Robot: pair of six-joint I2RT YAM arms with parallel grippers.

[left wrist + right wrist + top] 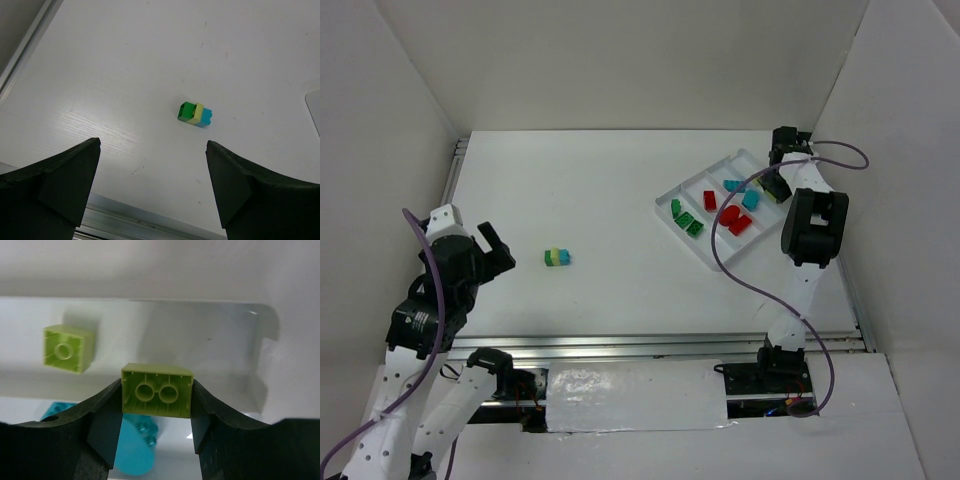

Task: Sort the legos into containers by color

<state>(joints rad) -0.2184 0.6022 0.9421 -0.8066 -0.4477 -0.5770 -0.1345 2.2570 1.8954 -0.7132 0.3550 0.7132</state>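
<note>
My right gripper (157, 392) is shut on a pale lime-yellow lego (157, 401), its hollow underside facing the camera. It hangs over the far right compartment of the white tray (663, 202), where another lime lego (64, 348) lies. My right gripper (776, 184) shows over the tray's far end in the top view. Green legos (685, 218), red legos (732, 218) and cyan legos (740, 192) lie in the other compartments. A small stack of green, lime and cyan legos (557, 258) sits mid-table, also in the left wrist view (195, 114). My left gripper (152, 145) is open and empty, short of the stack.
White walls enclose the table on three sides. A metal rail (150, 220) runs along the near edge below my left gripper. The tray's corner (314, 107) shows at the right of the left wrist view. A cyan lego (135, 450) lies below my right fingers.
</note>
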